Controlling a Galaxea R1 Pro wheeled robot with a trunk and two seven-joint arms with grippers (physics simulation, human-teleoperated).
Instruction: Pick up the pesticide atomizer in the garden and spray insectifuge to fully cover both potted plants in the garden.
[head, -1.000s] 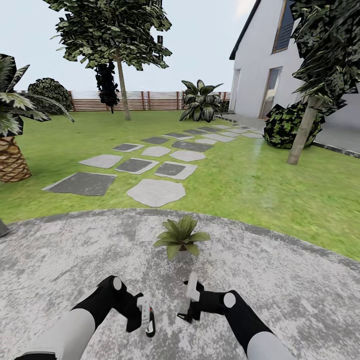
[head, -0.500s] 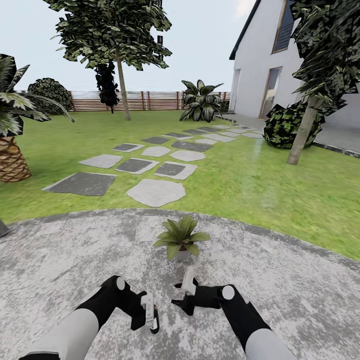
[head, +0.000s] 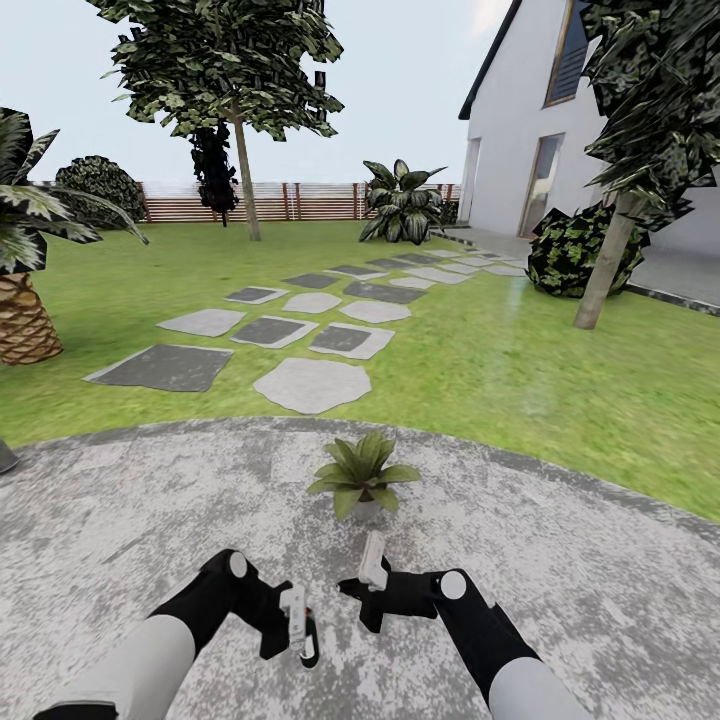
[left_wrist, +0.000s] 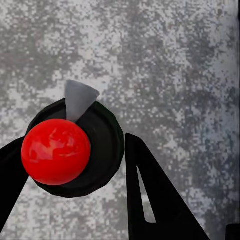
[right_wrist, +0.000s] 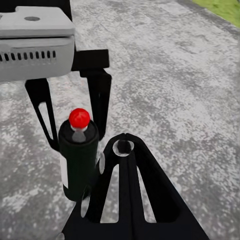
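One potted plant (head: 360, 478) stands on the patio (head: 600, 580) just ahead of both grippers, nothing between. The left gripper (head: 300, 628) grasps the pesticide atomizer (right_wrist: 77, 160). The right gripper (head: 372, 562), clenched empty, has edged nearer it.

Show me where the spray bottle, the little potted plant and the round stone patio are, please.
pesticide atomizer (right_wrist: 78, 165): right wrist view, on its dark body.
potted plant (head: 362, 471): head view, on its leaves.
patio (head: 120, 520): head view, on bare grey paving.
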